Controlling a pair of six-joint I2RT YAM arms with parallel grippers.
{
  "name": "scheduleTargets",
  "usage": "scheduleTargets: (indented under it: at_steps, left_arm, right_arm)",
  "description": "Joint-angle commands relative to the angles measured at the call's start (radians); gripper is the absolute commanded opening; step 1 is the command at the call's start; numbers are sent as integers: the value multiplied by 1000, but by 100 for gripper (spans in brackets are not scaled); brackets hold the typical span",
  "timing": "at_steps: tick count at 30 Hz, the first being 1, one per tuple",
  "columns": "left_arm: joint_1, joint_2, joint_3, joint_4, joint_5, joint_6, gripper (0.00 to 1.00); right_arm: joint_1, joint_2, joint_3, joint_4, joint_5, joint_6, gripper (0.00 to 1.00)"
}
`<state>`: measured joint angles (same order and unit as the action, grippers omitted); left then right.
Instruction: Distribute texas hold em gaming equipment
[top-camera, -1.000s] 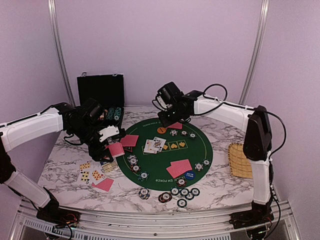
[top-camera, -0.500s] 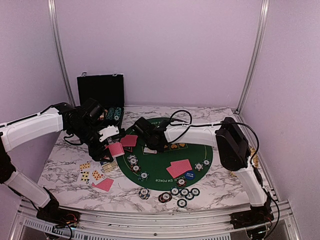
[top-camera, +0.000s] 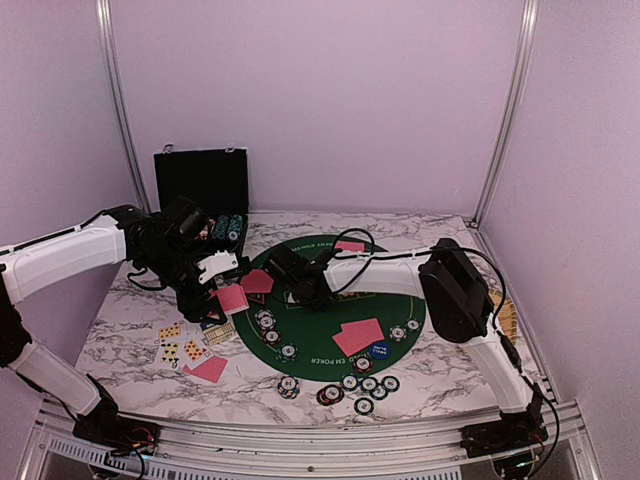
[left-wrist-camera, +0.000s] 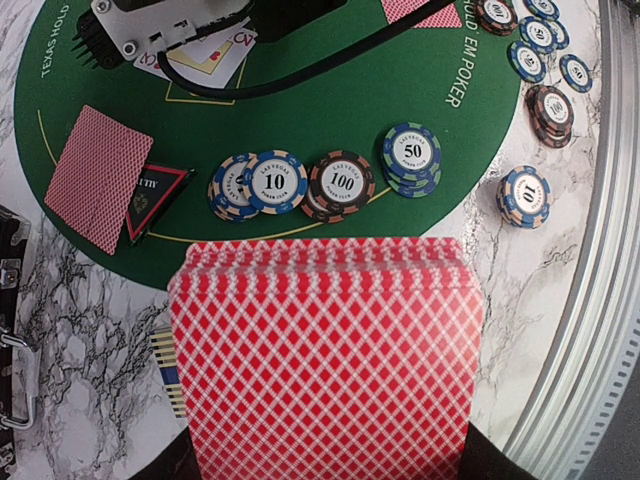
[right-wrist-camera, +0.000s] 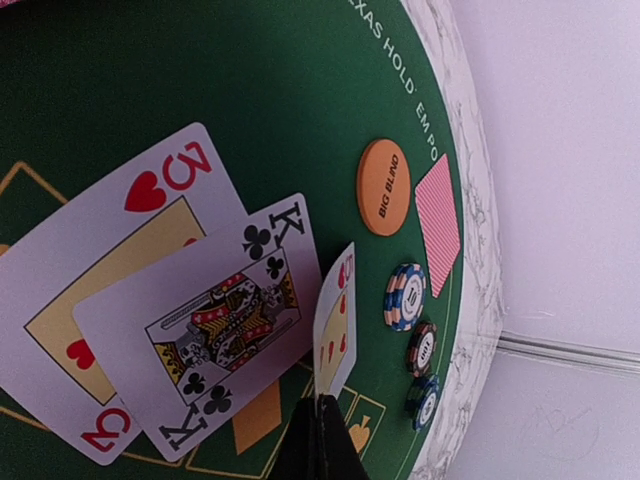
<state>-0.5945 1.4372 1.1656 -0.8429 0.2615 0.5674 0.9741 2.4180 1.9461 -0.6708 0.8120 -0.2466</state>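
Note:
My left gripper is shut on a deck of red-backed cards held over the mat's left edge. My right gripper is shut on a single heart card, seen edge-on above the green mat. Just left of that card a three of hearts and a king of clubs lie face up. Beyond are an orange button and chips. Below the deck lie chip stacks and a triangular marker.
An open black case stands at the back left. The wicker basket is mostly hidden behind the right arm. Chips line the front edge, with a blue button and red-backed cards nearby. Face-up cards lie on the left marble.
The right arm has swung from the far side of the mat down to its middle, beside the face-up cards. The left arm and its deck have not moved.

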Motion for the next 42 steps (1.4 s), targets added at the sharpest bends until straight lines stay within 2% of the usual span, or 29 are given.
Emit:
scheduleTargets:
  at_steps: [1,6,13,18,21,25,27,30,32,34,39,42]
  left_arm:
    - [6,-12,21,-7,14,-1,0]
    - [7,-13,23,-8,13,-3,0]
    - [7,-14,26,-8,13,-6,0]
    - [6,-18,23,-8,13,-7,0]
    - [7,-19,23,-8,12,-6,0]
    - [5,-19,25,-8,12,-6,0]
    - [6,-20,24,-8,13,-6,0]
    - [6,-19,23,-8,14,-4,0]
    - [6,-21,22,-8,13,-3,0]
    - [6,-22,21,-8,14,-1,0]
    - [6,-21,23,-7,18,-1,0]
    - [5,-20,26,-8,19,-2,0]
  right_arm:
    - [3,-8,8,-30,-109,62,0]
    - [3,-27,-22,-42,-141,81,6]
    - [3,-91,-66,-39,-189,107,23]
    - [-3,-147,-89,-38,-228,142,45]
    - [-13,-197,-98,-29,-268,176,65]
    - [-39,-266,-98,-3,-342,237,85]
    - [-67,-307,-91,12,-403,310,98]
    - [-157,-381,-104,43,-589,475,99]
    - [-226,-440,-176,133,-800,532,99]
    - [-260,-482,-242,215,-947,570,99]
    - [-265,-447,-220,221,-1141,629,99]
    - [-253,-430,-272,317,-1280,706,99]
